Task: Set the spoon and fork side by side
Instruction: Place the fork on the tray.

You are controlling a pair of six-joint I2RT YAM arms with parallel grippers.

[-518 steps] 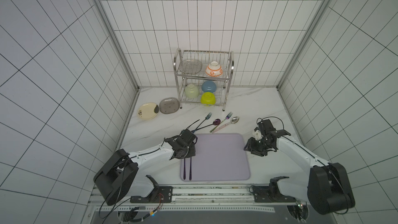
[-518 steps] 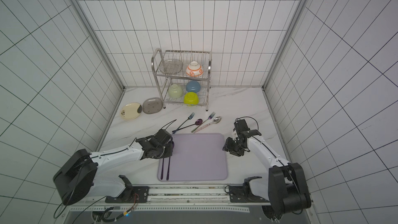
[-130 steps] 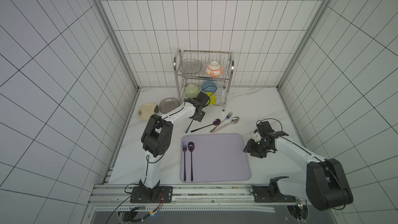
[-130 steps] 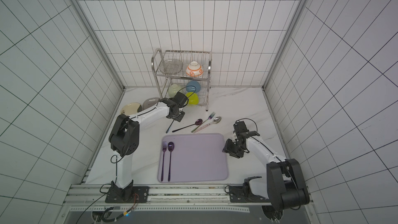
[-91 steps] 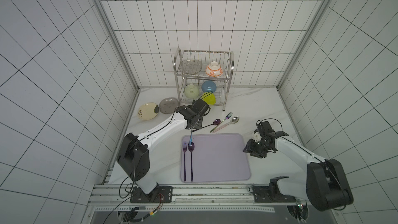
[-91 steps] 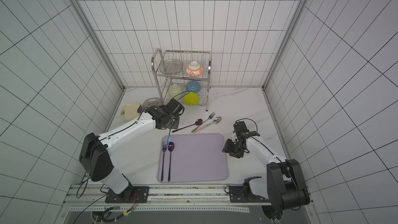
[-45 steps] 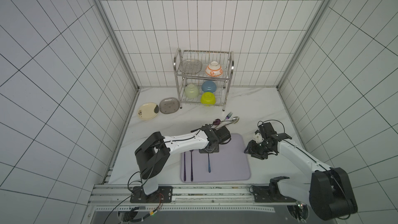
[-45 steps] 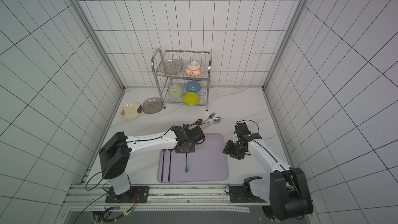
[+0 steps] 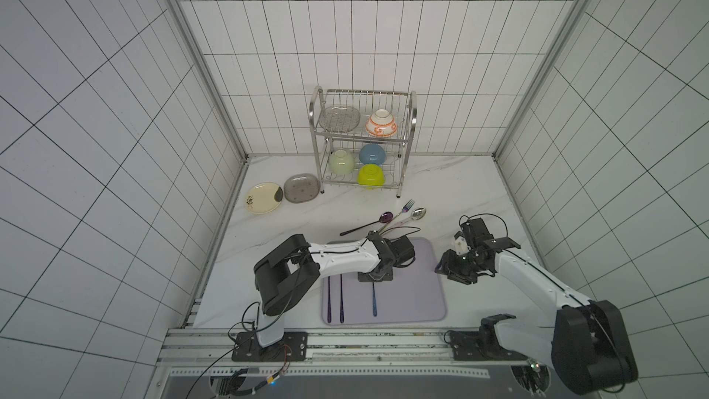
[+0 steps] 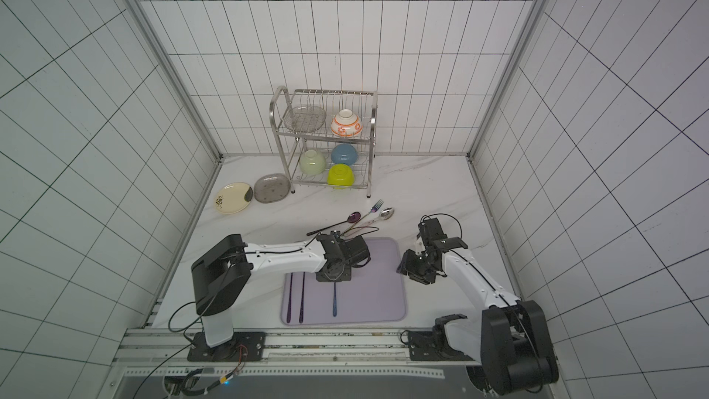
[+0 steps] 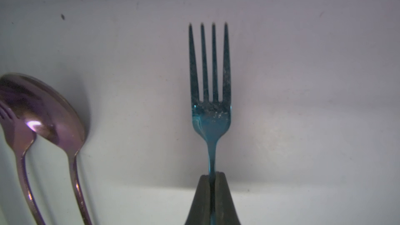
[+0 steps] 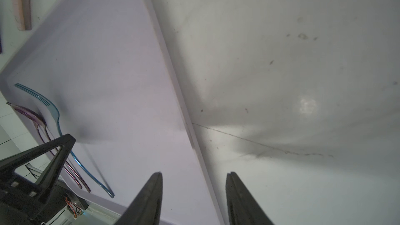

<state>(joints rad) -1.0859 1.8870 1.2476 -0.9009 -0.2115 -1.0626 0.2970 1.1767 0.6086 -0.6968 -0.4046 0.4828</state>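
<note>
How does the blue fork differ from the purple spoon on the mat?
The blue fork is teal; the purple spoon is purple. The blue fork's handle is pinched in the shut left hand, while the purple spoon lies free. The purple spoon sits beside a purple fork; the blue fork stands apart, nearer the middle of the mat. Both point the same way on it.

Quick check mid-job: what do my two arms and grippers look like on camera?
The left arm and right arm have white links with black joint housings and thin black cables looping at the wrists. The left gripper and right gripper carry dark, tapered wedge-shaped fingers.
</note>
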